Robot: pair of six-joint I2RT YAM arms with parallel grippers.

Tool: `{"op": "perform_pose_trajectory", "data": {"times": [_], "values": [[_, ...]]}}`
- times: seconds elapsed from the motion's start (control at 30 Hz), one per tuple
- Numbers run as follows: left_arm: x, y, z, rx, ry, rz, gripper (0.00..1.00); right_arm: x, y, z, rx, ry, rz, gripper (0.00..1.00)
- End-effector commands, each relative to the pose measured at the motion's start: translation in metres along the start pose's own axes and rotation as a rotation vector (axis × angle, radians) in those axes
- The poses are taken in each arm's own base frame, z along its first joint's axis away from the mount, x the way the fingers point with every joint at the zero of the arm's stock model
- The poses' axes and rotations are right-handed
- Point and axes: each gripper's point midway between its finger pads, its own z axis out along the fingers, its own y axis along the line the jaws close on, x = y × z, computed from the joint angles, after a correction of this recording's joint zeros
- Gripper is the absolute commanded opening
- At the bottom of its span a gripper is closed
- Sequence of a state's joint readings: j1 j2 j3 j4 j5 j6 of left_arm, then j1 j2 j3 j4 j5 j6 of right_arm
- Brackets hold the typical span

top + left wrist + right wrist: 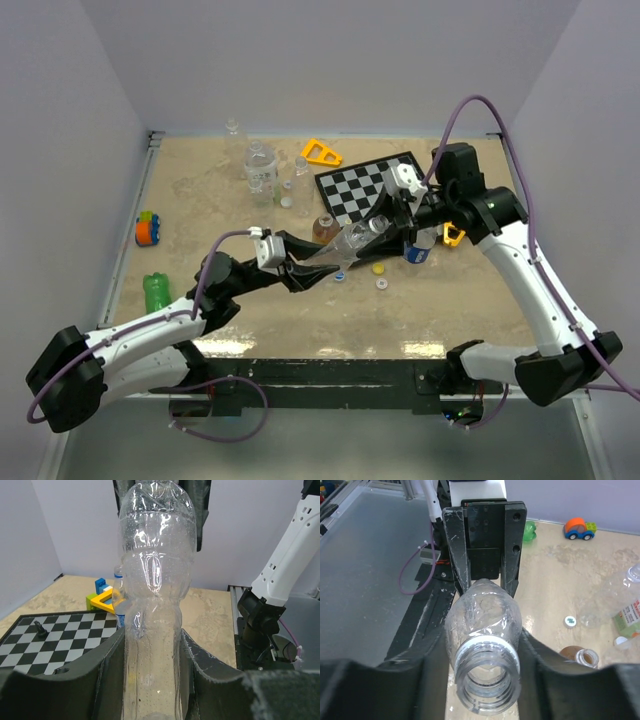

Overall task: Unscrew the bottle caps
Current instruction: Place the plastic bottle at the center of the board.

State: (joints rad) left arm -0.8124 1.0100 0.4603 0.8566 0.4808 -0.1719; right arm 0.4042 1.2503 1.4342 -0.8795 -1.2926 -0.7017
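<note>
My left jaws grip the clear crumpled plastic bottle (pixel 156 605) by its soft, light body; right jaws flank its stiff threaded neck (pixel 487 652), grip uncertain, so I'd hold there

Held: clear bottle (pixel 350 243), tilted, spanning left gripper (pixel 320 263) and right gripper (pixel 386 224).
Beneath, on counter (pixel 200 190): blue cap (pixel 341 277), yellow cap (pixel 379 268), white cap (pixel 382 284).
Behind: chessboard (pixel 372 188).
</note>
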Motion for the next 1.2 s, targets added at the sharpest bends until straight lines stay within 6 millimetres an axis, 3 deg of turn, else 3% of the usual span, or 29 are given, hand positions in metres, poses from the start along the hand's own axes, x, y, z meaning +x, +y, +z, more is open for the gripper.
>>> {"op": "perform_pose_trajectory", "data": {"times": [0.0,0.23,0.33,0.37,0.4,0.57,0.7,0.83,0.97,1.17], "values": [[-0.042,0.006,0.008,-0.021,-0.119,0.051,0.02,-0.016,0.018,-0.001,-0.036,-0.042,-0.021,0.32],[-0.049,0.008,-0.006,-0.071,-0.069,0.084,0.59,-0.029,0.018,-0.018,0.035,-0.053,-0.065,0.24],[-0.053,0.007,-0.02,-0.101,-0.011,0.135,0.82,-0.04,0.017,-0.032,0.102,-0.053,-0.095,0.24],[-0.055,0.007,-0.028,-0.116,0.019,0.157,0.96,-0.043,0.015,-0.038,0.131,-0.052,-0.109,0.23],[-0.058,0.01,-0.033,-0.137,0.039,0.196,1.0,-0.046,0.014,-0.043,0.158,-0.049,-0.121,0.23],[-0.063,0.025,-0.07,-0.271,0.164,0.31,1.0,-0.062,-0.002,-0.077,0.336,-0.013,-0.169,0.22],[-0.048,0.042,-0.095,-0.402,0.279,0.311,1.0,-0.071,-0.03,-0.106,0.528,0.03,-0.185,0.21],[-0.022,0.05,-0.107,-0.453,0.356,0.285,1.0,-0.08,-0.061,-0.138,0.776,0.065,-0.184,0.21],[0.002,0.055,-0.115,-0.482,0.399,0.267,1.0,-0.084,-0.08,-0.162,0.913,0.113,-0.167,0.21],[-0.011,0.055,-0.124,-0.526,0.318,0.277,1.0,-0.077,-0.103,-0.196,1.06,0.162,-0.12,0.22]]}}
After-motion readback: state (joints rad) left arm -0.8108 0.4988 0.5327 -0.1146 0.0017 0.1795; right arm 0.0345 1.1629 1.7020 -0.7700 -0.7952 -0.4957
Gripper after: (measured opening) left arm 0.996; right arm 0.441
